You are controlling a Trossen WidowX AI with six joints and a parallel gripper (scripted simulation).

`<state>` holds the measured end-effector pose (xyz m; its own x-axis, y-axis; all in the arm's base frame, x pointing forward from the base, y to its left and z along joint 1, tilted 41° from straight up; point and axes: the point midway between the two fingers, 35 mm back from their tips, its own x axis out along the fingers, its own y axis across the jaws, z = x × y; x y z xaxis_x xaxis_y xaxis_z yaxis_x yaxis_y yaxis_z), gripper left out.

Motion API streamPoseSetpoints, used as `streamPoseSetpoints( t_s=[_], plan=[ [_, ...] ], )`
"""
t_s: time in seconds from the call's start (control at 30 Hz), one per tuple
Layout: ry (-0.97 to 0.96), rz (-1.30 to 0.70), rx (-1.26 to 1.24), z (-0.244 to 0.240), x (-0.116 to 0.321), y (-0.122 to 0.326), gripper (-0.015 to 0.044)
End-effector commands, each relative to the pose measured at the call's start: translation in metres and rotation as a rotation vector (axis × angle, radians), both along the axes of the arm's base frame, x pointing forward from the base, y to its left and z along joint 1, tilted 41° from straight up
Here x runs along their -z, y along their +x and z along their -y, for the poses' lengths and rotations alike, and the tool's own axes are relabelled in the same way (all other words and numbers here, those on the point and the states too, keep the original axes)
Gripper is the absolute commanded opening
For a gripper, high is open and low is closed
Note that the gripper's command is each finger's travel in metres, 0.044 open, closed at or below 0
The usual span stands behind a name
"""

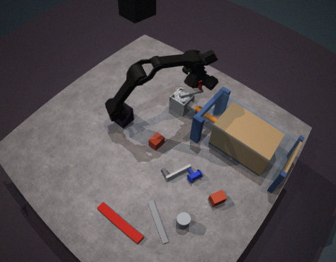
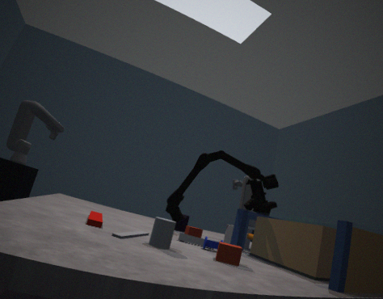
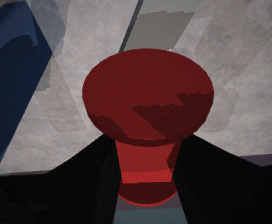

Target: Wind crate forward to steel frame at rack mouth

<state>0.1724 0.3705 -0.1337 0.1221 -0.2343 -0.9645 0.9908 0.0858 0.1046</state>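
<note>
The tan crate (image 1: 252,131) (image 2: 289,242) sits flat inside the clear-panelled cubby. An orange strap (image 1: 206,115) runs from its front to the grey winch (image 1: 179,105). A gap shows between the crate's front and the blue steel frame (image 1: 196,131) (image 2: 240,226) (image 3: 18,90). The winch handle's grey arm (image 1: 191,94) (image 3: 160,30) lies across the top of the winch and points toward the frame. My gripper (image 1: 200,84) (image 3: 143,132) is shut on the handle's red knob (image 3: 148,95), on the narrow neck below its wide cap. The winch's key hole is hidden under the handle.
A white crank with a blue grip (image 1: 194,175), a red block (image 1: 157,141), another red block (image 1: 217,198), a grey cylinder (image 1: 183,220), a grey flat bar (image 1: 158,222) and a red bar (image 1: 120,223) lie on the bench. Blue posts (image 1: 276,182) stand at the cubby's far end.
</note>
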Motion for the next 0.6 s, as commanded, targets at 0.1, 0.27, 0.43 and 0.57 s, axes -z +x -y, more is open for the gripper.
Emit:
streamPoseSetpoints(
  t_s=[0.1,0.27,0.43,0.57],
  plan=[
    [-0.015,-0.047,-0.014,0.001,0.007,-0.032,0.0],
    [-0.015,-0.047,-0.014,0.002,0.008,-0.037,0.0],
    [-0.015,-0.047,-0.014,0.002,0.008,-0.039,0.0],
    [-0.015,-0.047,-0.014,0.002,0.008,-0.041,0.0]
  ],
)
